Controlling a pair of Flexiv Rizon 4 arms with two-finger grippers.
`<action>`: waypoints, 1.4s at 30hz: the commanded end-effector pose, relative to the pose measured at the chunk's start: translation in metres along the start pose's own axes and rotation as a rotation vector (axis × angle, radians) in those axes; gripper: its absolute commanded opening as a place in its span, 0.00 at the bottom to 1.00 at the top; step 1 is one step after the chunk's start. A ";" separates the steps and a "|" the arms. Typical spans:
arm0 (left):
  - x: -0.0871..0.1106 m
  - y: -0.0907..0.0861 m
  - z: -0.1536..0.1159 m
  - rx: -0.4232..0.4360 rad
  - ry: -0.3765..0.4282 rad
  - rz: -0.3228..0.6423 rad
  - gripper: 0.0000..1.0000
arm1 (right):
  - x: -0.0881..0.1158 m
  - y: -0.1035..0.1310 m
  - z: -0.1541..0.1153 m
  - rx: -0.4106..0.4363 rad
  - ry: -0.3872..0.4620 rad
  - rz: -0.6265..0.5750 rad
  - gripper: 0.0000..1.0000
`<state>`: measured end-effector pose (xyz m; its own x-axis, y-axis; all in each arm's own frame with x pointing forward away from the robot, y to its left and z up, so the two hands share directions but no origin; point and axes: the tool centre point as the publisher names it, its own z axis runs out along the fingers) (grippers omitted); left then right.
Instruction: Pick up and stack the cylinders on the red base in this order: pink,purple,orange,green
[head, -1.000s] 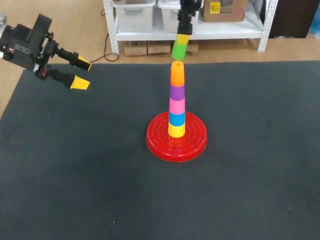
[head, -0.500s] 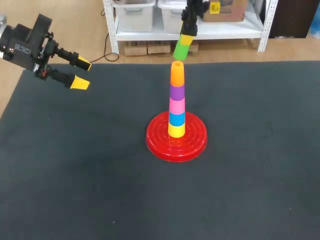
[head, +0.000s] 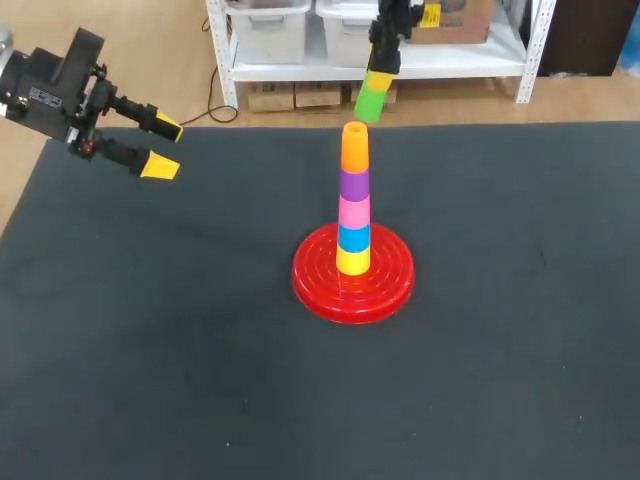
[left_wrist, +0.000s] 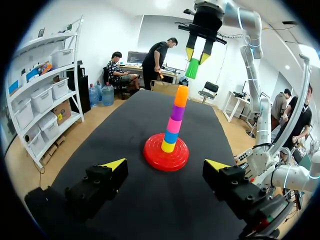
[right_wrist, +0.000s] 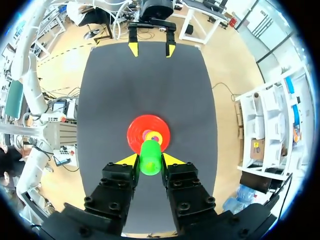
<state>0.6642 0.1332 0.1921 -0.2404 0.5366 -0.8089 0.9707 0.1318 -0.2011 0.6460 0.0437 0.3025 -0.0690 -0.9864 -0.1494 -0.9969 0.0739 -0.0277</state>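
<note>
Grips green cylinder (head: 370, 102) between fingers of right gripper (right_wrist: 150, 160), up above orange cylinder (head: 355, 148) topping stack on red base (head: 385, 285), slightly off-centre. Seems tilted, hard to say. Best to level it, centre over orange top, lower straight, then let go. Parks left gripper (head: 163, 148) wide open, empty, by table (head: 150, 350) far-left edge, well apart. Broad room around base, edges far off.

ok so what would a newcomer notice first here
A tower of cylinders stands on the red base in the middle of the table, orange topmost. Above it the right gripper holds the green cylinder aloft. The left gripper hangs open over the far left corner.
</note>
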 end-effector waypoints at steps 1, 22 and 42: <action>0.002 0.000 0.000 -0.002 -0.005 0.004 1.00 | -0.009 -0.007 -0.005 -0.020 0.039 0.007 0.00; 0.002 0.000 0.000 -0.002 -0.005 0.004 1.00 | -0.019 -0.004 0.017 -0.081 0.194 -0.002 0.00; 0.002 0.000 0.000 -0.002 -0.005 0.004 1.00 | -0.025 -0.015 0.027 -0.109 0.252 0.054 0.00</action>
<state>0.6642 0.1332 0.1921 -0.2404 0.5365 -0.8089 0.9707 0.1318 -0.2011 0.6586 0.0691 0.2803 -0.1137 -0.9886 0.0988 -0.9901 0.1209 0.0706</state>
